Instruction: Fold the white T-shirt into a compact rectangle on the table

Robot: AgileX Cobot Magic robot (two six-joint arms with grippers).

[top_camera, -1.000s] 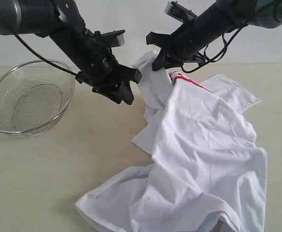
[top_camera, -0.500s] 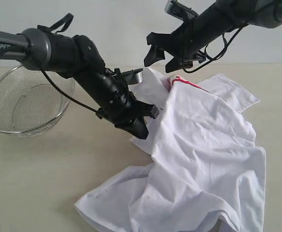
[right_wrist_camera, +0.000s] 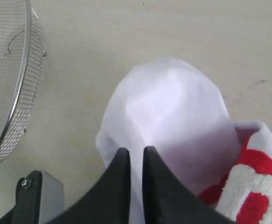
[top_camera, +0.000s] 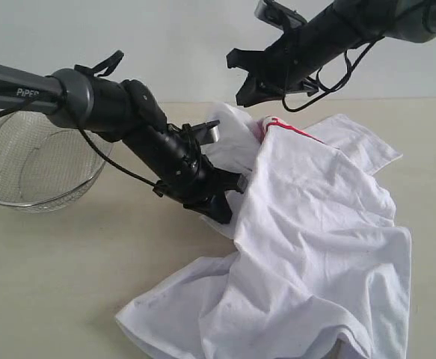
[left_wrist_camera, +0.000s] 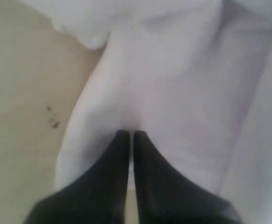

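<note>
Exterior: the white T-shirt (top_camera: 315, 224) lies crumpled on the table (top_camera: 68, 269), right of centre, with a wire basket (top_camera: 31, 168) standing well apart at far left. Left gripper (top_camera: 221, 209) sits low at the shirt's left edge; right gripper (top_camera: 245, 93) is above a raised hump of cloth by the red trim (top_camera: 285, 124). Left wrist: fingers pressed together, a fold of the shirt nipped at the tips, bare table beside it. Right wrist: fingers nearly closed, thin slit between, cloth hump just beyond; cannot tell if fabric is caught.
</note>
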